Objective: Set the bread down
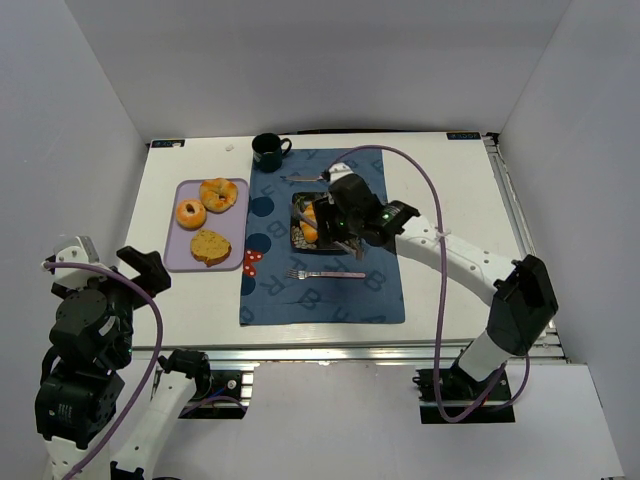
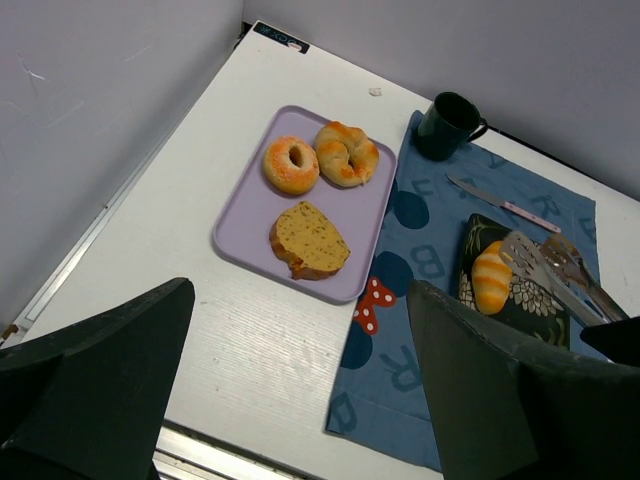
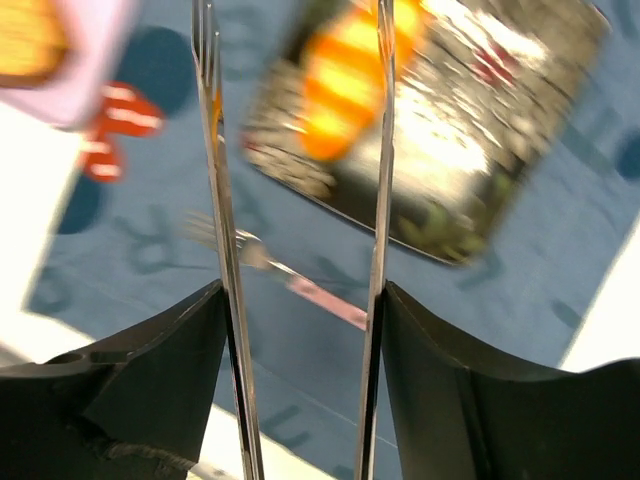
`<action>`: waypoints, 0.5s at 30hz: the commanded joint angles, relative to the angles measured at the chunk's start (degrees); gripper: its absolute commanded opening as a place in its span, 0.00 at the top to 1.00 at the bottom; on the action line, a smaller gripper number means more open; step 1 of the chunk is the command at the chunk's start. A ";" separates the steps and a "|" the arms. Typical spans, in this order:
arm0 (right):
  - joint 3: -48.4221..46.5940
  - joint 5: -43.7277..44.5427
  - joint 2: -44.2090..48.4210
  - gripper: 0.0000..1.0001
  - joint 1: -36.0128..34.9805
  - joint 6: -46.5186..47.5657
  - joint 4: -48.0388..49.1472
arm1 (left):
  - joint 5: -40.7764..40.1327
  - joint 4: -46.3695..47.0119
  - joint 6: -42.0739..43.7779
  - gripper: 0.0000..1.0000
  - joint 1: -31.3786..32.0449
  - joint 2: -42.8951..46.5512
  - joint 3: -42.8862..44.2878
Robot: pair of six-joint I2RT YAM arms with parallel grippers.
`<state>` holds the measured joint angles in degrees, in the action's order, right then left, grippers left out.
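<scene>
My right tool [image 3: 302,300] grasps the tongs [image 3: 226,200], arms spread, above the dark plate [image 2: 525,310]. The bread roll [image 2: 491,277] lies on its left half, seemingly untouched; that view's blurred. Left tool [image 2: 300,300] hangs released, near-left of the worktop [image 1: 440,190].

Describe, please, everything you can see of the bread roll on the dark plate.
The bread roll is small and oval, golden orange with paler stripes across its crust, and it looks whole. It lies flat on the left part of the dark, flower-patterned plate, which sits on the blue mat. The metal tongs hang over it with their blades spread; whether they touch it I cannot tell.
</scene>
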<state>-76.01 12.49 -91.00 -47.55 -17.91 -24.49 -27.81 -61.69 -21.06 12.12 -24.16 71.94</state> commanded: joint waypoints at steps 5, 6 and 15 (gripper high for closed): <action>-17.82 -6.07 -11.90 0.33 -8.17 3.23 2.87 | 0.30 1.22 -0.74 0.02 0.18 -1.06 0.13; -19.51 -6.42 -13.66 0.33 -8.61 3.76 2.78 | 0.13 1.05 -0.74 0.02 0.19 -1.06 0.22; -34.01 -14.59 -28.70 0.33 -9.84 5.34 4.10 | -0.31 0.70 -0.30 0.02 0.10 -1.68 0.22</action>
<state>-104.55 1.69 -119.09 -57.54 -13.98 -22.26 -27.88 -61.23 -21.45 12.12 -24.40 71.94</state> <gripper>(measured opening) 0.669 0.982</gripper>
